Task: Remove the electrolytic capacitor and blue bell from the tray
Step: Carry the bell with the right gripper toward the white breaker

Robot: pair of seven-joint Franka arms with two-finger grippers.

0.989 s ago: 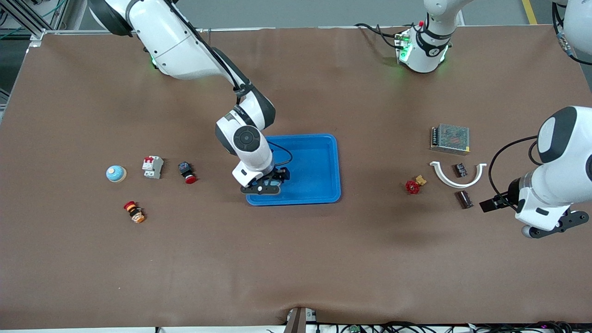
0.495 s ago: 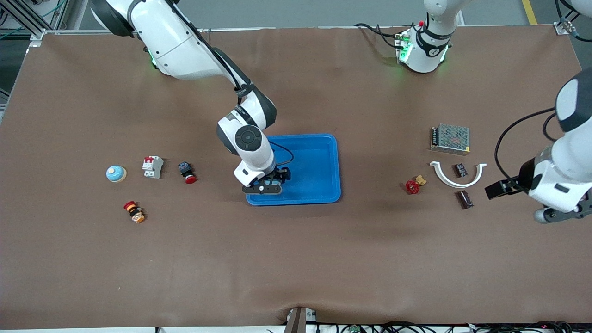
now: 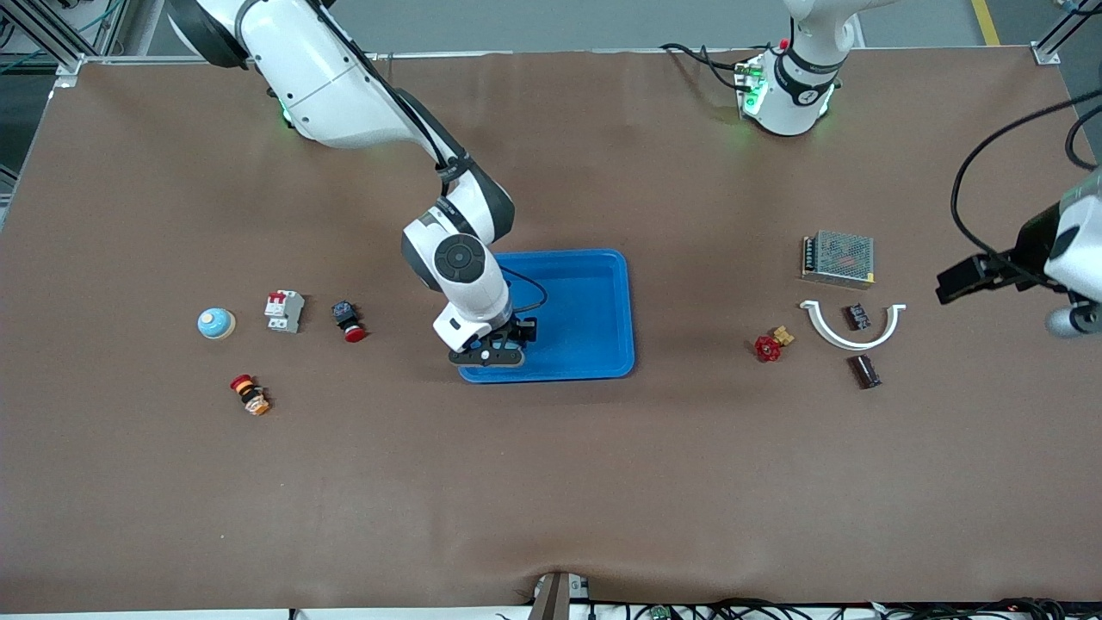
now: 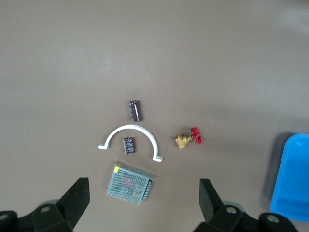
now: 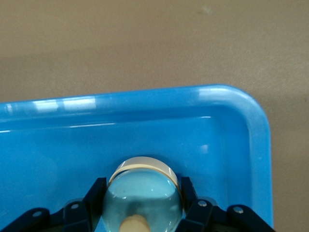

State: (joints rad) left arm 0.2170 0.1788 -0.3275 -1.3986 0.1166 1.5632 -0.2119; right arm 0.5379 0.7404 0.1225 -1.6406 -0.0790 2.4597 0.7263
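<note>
Jaws on my right gripper have just closed around the blue bell, which sits in the tray near its corner, so I judge lifting comes next. Left gripper, jaws spread wide, has retreated above the electrolytic capacitor on the table.

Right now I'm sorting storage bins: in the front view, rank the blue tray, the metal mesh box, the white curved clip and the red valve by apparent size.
1. blue tray
2. white curved clip and metal mesh box: look alike, unranked
3. red valve
</note>
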